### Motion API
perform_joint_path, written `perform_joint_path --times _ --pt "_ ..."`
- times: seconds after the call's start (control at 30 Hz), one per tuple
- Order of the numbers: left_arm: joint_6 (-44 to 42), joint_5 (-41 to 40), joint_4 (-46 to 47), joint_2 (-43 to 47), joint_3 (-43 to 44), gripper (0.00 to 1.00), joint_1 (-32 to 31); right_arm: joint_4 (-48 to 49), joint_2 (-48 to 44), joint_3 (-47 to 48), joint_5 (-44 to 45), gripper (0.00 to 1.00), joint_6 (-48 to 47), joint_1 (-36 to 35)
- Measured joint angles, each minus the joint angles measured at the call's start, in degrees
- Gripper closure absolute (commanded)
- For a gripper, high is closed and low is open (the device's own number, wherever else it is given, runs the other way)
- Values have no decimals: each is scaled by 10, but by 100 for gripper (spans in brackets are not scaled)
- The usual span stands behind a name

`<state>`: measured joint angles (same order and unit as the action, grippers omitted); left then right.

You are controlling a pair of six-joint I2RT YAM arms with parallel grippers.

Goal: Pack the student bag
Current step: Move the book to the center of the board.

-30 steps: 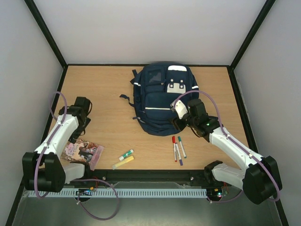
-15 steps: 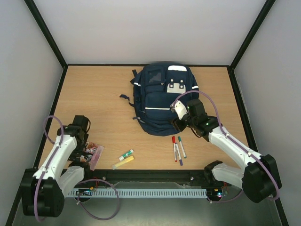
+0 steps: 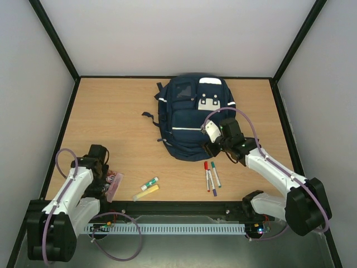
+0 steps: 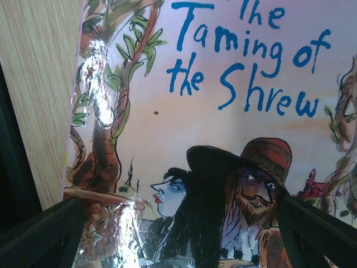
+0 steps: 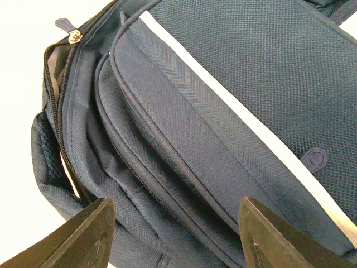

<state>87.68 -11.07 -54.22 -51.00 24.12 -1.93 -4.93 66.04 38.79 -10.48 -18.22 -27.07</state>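
Observation:
The student bag [image 3: 189,114] is a navy backpack with white stripes, lying flat at the back middle of the table. My right gripper [image 3: 210,147] is open at the bag's near right corner. In the right wrist view its fingers [image 5: 83,237] spread wide just over the bag's zip pockets [image 5: 167,167], holding nothing. My left gripper [image 3: 104,177] is open low over a picture book [image 3: 115,185] at the near left. In the left wrist view the book cover [image 4: 223,128], titled "The Taming of the Shrew", fills the frame between the fingers [image 4: 39,234].
Three markers [image 3: 211,177] lie in front of the bag near the right arm. A green-capped marker and a yellow highlighter [image 3: 146,188] lie near the front edge. Black frame rails and grey walls bound the table [image 3: 111,111].
My left arm has drawn back to the near left and come down over the book, covering most of it. My right gripper has edged a little closer to the bag's corner.

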Motion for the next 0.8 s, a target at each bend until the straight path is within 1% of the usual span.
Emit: perform_joint_path --times 0.2,0.4,0.6,0.8 --pt "-28 12 25 -34 -2 4 -1 -1 10 0 0 38 -5 0" --pt "-53 6 59 -85 13 4 -25 -4 17 2 -2 38 -8 0" --pt "-71 -15 114 -170 44 4 -76 -8 24 2 -5 38 -9 0" --pt "-125 -35 181 -299 130 4 -151 -10 28 3 -7 38 -9 0"
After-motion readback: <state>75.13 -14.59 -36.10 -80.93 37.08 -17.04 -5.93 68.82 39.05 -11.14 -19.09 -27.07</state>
